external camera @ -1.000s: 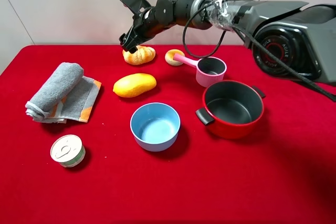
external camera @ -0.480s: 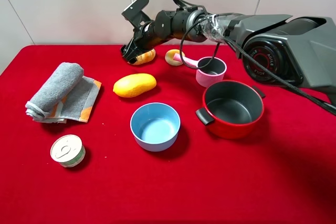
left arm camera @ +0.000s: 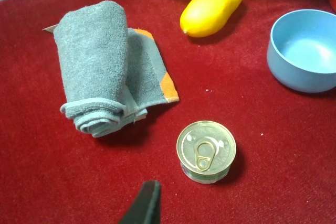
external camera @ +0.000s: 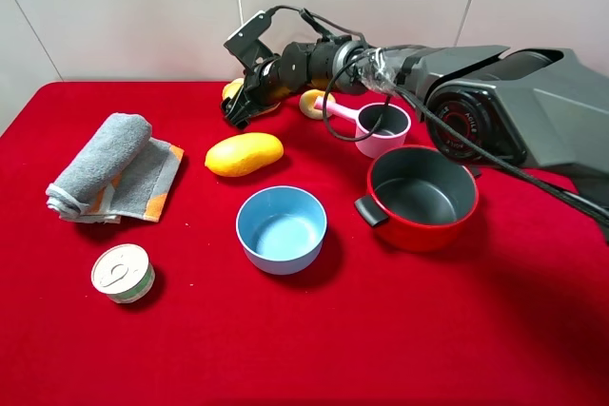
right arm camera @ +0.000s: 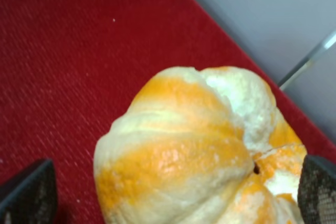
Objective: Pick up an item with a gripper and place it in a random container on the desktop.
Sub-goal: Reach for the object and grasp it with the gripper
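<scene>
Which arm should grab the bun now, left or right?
Right. The right gripper straddles the bun, jaws open on either side. The left gripper hangs near the can and rolled towel; from there the bun lies beyond the mango.

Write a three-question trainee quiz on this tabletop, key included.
1. True or false: the right gripper stands open with a jaw on each side of the ridged bun.
2. In the left wrist view, what sits on the cloth beside the grey towel? A. tin can B. spoon C. bottle
3. Short answer: is anything inside the red pot?
Key: 1 true; 2 A; 3 no.
</scene>
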`<state>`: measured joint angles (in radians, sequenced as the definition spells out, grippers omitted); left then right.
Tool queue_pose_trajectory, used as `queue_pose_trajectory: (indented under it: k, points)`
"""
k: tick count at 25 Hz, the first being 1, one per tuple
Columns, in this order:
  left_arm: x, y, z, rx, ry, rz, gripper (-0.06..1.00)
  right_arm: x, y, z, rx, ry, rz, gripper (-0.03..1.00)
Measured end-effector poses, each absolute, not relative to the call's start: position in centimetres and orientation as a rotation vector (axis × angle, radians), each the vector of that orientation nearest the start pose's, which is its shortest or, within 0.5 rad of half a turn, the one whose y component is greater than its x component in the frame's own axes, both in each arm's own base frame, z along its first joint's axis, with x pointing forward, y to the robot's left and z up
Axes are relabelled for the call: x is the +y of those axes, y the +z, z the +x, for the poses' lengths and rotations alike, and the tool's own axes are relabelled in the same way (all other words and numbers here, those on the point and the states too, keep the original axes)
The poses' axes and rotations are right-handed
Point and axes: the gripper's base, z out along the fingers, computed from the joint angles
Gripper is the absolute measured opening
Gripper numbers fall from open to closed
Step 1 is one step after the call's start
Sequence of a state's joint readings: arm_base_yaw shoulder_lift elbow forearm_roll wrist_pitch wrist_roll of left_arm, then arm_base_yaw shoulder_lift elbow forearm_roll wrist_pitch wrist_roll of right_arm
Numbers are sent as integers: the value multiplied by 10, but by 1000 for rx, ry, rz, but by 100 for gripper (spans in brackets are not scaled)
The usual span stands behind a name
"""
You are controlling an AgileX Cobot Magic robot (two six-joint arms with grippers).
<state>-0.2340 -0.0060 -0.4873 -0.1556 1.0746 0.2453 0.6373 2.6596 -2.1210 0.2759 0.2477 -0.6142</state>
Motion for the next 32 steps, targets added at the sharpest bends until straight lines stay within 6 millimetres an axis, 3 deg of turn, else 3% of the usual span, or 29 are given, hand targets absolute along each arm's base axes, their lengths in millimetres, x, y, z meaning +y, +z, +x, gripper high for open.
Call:
queue_pose_trajectory:
  k: [9, 20, 29, 32]
  points:
    - [-11, 273, -8, 1999, -180, 496, 95, 342, 58, 460, 2001, 231, -1080, 69]
    - [-11, 273, -8, 1999, -180, 496, 95, 342, 57, 460, 2011, 246, -1061, 69]
    - [-11, 273, -8, 1999, -180, 496, 95, 342, 59, 461, 2007, 248, -1054, 40]
    - [-11, 273, -8, 1999, -180, 496, 95, 342, 59, 461, 2007, 248, -1053, 39]
